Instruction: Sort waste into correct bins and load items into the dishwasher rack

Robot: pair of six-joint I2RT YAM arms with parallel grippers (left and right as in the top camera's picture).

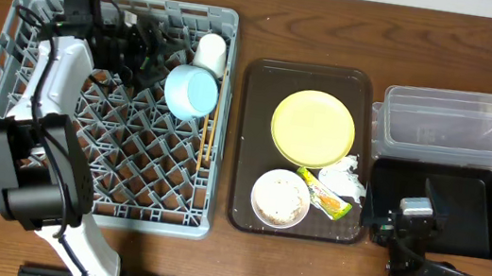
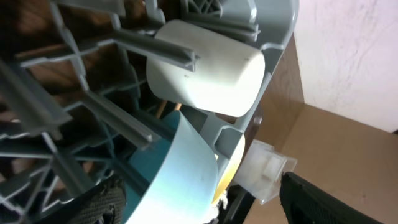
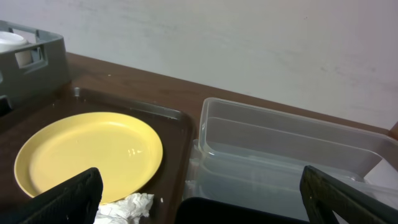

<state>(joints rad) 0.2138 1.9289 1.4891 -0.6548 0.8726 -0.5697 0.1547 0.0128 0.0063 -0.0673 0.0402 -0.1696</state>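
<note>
The grey dishwasher rack (image 1: 6, 78) holds a light blue bowl (image 1: 190, 91), a small white cup (image 1: 211, 52) and wooden chopsticks (image 1: 210, 133) near its right side. My left gripper (image 1: 142, 56) is open just left of the bowl. In the left wrist view the bowl (image 2: 180, 180) lies between its fingers (image 2: 199, 190), below the cup (image 2: 205, 65). The yellow plate (image 1: 313, 128), a white bowl of rice scraps (image 1: 280, 198), the green-and-yellow wrapper (image 1: 322, 194) and the napkin (image 1: 348, 175) are on the brown tray. My right gripper (image 1: 412, 217) is open and empty over the black tray (image 1: 473, 220).
The brown serving tray (image 1: 251, 139) lies between the rack and the bins. The clear tub (image 1: 457, 126) stands behind the black tray. The right wrist view shows the plate (image 3: 87, 155), napkin (image 3: 127, 205), tub (image 3: 292, 155) and rack corner (image 3: 37, 56).
</note>
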